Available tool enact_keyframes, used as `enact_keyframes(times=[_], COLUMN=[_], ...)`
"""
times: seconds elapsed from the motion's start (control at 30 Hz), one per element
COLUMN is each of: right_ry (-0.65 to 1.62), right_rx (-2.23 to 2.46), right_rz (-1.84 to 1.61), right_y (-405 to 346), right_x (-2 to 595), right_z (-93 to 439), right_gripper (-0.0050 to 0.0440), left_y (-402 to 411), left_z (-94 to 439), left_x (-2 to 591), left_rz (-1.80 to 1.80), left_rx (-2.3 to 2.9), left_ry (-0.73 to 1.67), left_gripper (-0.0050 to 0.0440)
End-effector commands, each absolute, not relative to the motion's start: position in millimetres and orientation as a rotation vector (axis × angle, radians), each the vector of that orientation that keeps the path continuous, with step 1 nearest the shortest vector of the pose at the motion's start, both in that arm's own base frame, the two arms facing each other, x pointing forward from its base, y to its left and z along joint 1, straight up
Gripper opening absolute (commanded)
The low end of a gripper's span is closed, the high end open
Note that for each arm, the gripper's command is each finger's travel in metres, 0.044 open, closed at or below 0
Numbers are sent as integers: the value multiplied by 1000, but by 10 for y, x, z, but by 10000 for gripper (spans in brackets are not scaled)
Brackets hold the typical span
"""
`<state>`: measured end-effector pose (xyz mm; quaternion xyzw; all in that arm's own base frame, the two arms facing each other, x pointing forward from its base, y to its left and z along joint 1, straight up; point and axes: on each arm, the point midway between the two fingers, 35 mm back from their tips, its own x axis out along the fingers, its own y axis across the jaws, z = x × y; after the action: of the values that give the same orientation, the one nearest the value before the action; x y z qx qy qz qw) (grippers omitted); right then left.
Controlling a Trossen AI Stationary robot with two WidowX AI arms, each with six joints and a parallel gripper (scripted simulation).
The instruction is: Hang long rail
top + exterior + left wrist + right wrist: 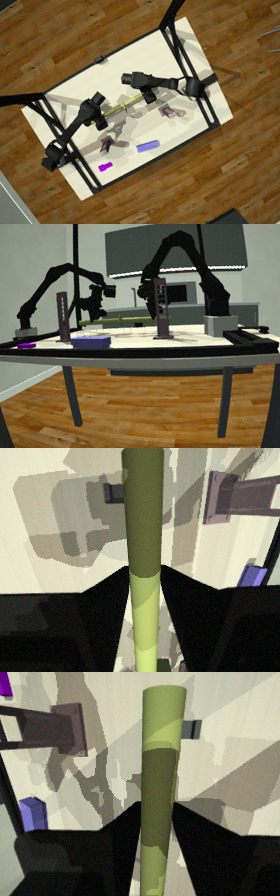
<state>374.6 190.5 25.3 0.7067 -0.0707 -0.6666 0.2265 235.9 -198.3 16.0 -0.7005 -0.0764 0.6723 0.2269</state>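
Yellow-green cylindrical rail (131, 102) (134, 320) (144, 513) (162, 722), held above desk (143, 65) (134, 358), beyond blue rectangular block (147, 146) (90, 342) (252, 576) (34, 813). Risk: uneven lift or an off-centre grip tilts rail, so one hook misses its red-marked slot; carried too low, it knocks the mauve slotted posts (171, 114) (63, 322) (255, 495) (45, 727) flanking block. Left fingers (146, 92) (154, 317) & right fingers (96, 119) (93, 320): part-open, each pinching rail nr an end. Hook detail n/a.

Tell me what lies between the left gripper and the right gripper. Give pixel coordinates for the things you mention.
The rail's middle stretch (134, 100) (135, 320), with its small crosspiece (124, 106) (120, 319), spans from left gripper (145, 93) (154, 317) (145, 570) to right gripper (98, 118) (92, 320) (157, 806), as the top view shows.
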Motion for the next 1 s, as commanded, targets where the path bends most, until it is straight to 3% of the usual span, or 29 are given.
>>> enact_keyframes(times=[0.0,0.53,0.97], right_ry=[-221,-359,-333], right_rx=[1923,1855,1796], right_rz=[-1824,-1729,-1782], right_y=[1897,1940,1951], right_x=[3743,3729,3742], right_z=[230,211,224], right_gripper=[0,0,0], left_y=[-2005,-2046,-2038], left_z=[177,160,-60], left_x=[2370,2356,2353], left_rz=[1827,1732,1693], left_rx=[-1925,-1857,-1928], left_ry=[-227,-365,-371], left_gripper=[0,0,0])
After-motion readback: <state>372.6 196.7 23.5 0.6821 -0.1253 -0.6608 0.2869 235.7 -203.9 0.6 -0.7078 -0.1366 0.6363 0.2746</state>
